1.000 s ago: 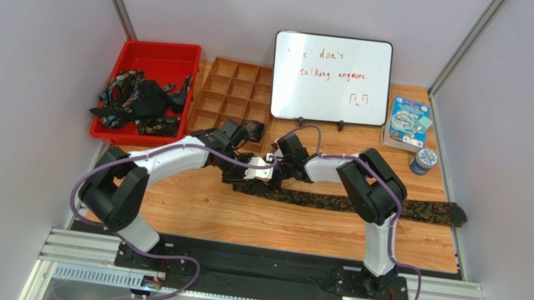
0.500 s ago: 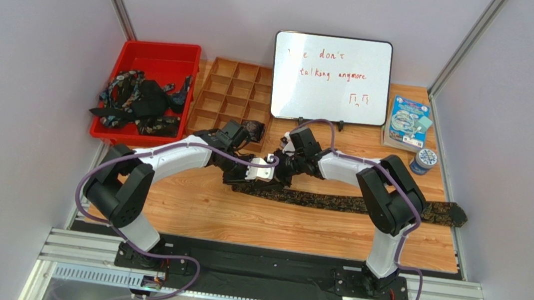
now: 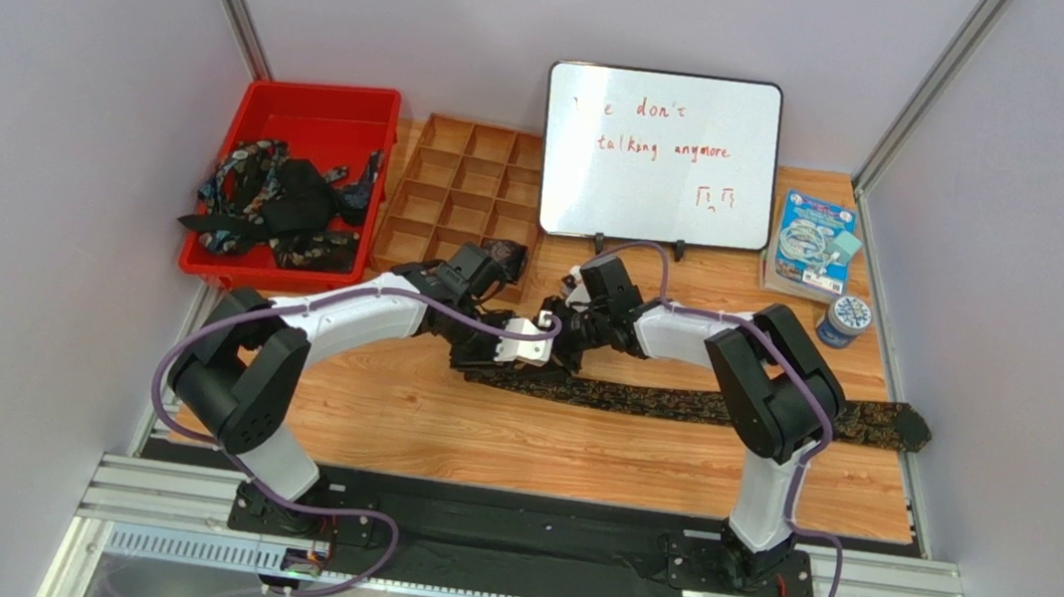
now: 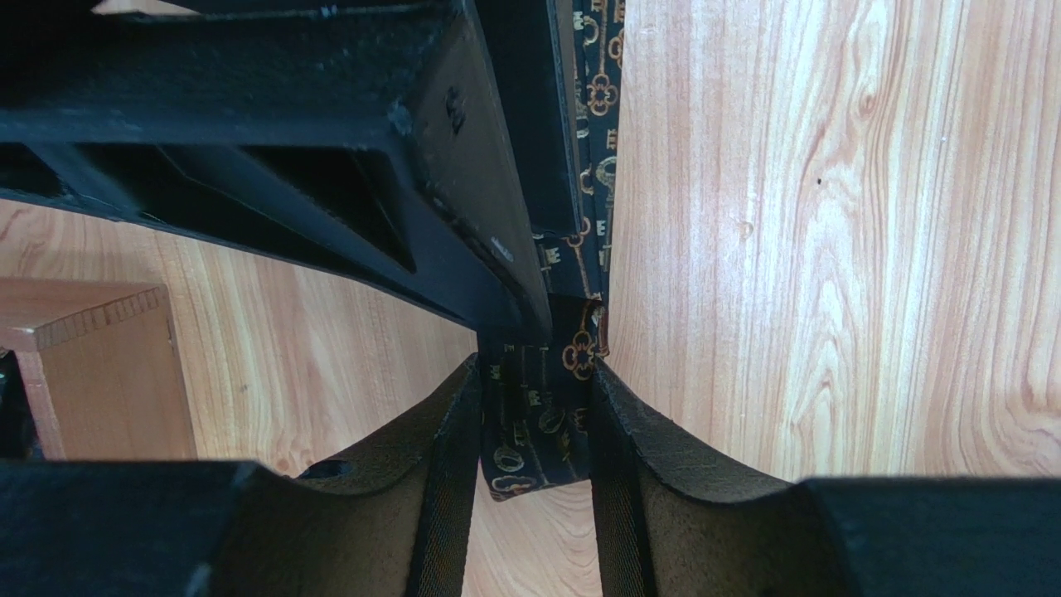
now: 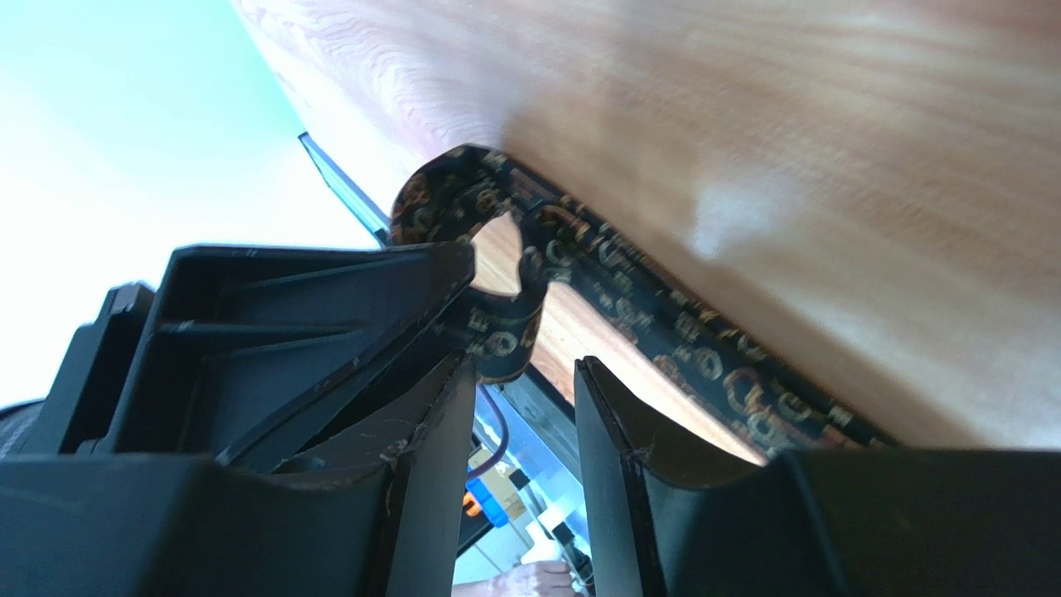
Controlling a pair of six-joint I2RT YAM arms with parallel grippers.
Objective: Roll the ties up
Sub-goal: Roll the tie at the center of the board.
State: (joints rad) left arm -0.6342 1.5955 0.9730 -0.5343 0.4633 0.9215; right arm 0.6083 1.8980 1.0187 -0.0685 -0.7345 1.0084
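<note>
So the right arm has swung its elbow out to the right since a second ago. Its wrist has pulled back a bit toward the whiteboard, and its jaws have come apart. The left arm has barely budged.

Going left to right: the red bin sits at the far left corner with a tangle of unrolled ties in it, one strap hanging over the left rim. Next to it is the wooden compartment tray. There's a small dark coil in its near right compartment, partly hidden behind the left arm, so I can't say much more about it.

Then the left gripper. Its wrist view shows the narrow patterned end of the tie wedged between its two fingers and filling the gap, so it's clamped on that end.

The right gripper comes in nose to nose with it. Its fingers stand apart with nothing between them, and the curled-over tip of the tie sits just past its fingertips, up against the other gripper.

The rest of the tie lies flat across the wooden table, running right, and its wide end reaches the table's right edge. Back right are a blue booklet and a small round tin.
</note>
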